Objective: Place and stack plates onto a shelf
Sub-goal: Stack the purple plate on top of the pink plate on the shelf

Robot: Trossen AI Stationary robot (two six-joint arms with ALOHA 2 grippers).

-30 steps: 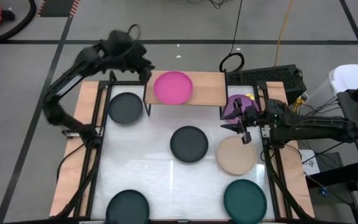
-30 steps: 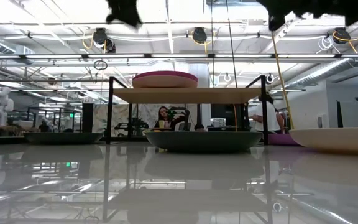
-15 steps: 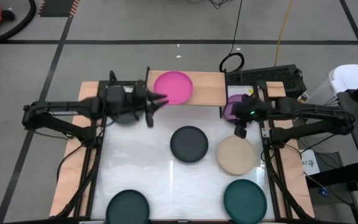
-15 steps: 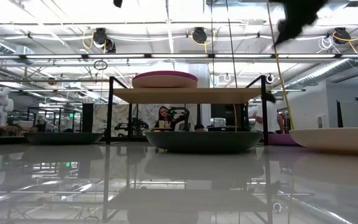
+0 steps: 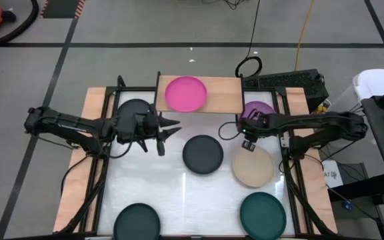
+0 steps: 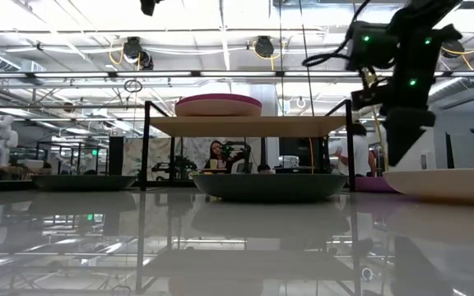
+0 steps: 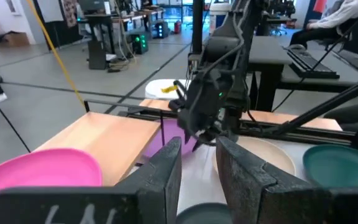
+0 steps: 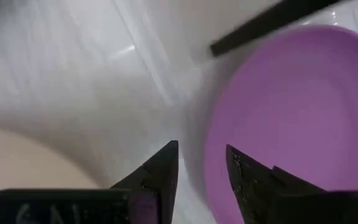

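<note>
High view: right gripper (image 5: 246, 142), fingers slightly apart and empty, hovers at the purple plate (image 5: 259, 110)'s 7 o'clock edge. Magenta plate (image 5: 185, 93) sits on the shelf (image 5: 224, 95). Left gripper (image 5: 171, 125) floats around 9 o'clock, fingers parted.

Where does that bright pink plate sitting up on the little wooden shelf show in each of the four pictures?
High view: magenta plate on the shelf, top centre.
Low view: seen edge-on atop the shelf, centre.
Left wrist view: bottom left.
Right wrist view: not in it.
Shared landmark: the purple plate, beside the shelf.
</note>
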